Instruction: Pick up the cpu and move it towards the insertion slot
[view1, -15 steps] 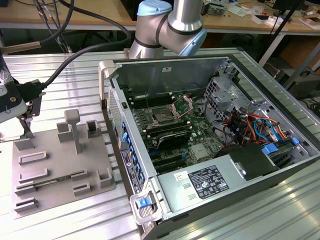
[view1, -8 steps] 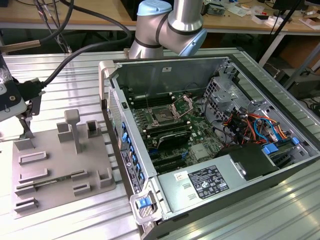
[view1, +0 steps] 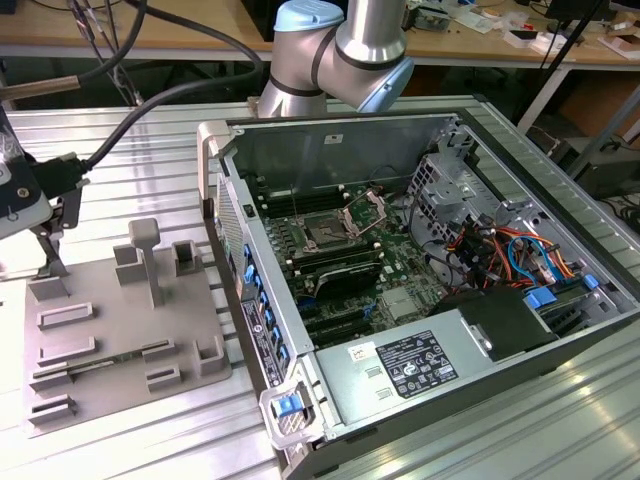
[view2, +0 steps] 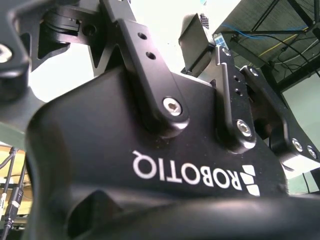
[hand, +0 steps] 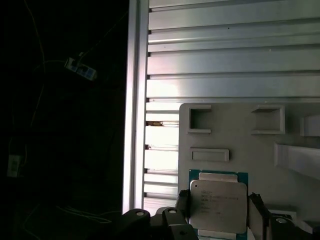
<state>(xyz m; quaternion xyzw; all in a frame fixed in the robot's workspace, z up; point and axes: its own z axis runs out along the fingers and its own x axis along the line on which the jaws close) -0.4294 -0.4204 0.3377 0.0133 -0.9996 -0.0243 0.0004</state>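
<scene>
**The claw has the cpu by its sides**

In the first wrist view, the claw is about half open. Its two dark fingers sit tight against two sides of the cpu. The cpu is a flat square chip with a shiny grey top and a green edge. It is over the grey plate with little walls on it. I cannot tell if the chip touches the plate.

The plate lies on a metal table with long stripes. In the exterior view, the claw is at the exterior view's left, over a corner of the plate. The insertion slot is well apart from it, inside the open computer case toward the exterior view's right. Its metal flap stands up.
</scene>
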